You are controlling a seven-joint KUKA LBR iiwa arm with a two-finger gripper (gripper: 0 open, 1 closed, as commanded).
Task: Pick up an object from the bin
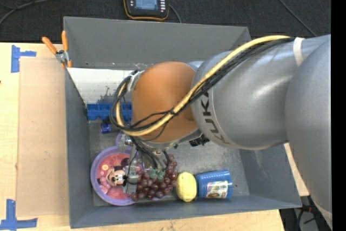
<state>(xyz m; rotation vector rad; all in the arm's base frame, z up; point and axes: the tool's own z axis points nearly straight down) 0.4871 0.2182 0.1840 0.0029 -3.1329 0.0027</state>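
My gripper hangs below the arm's wrist at the front left of the bin. It is low over the spot where a bunch of dark purple grapes meets the right rim of a round purple plate with a cartoon mouse on it. The grapes lie just under and to the right of the gripper. A yellow lemon sits right of the grapes, by the front wall.
A blue can with a picture label lies on its side right of the lemon. A blue toy block and a small blue piece lie at the left, behind the plate. The arm and its orange cover hide the bin's middle.
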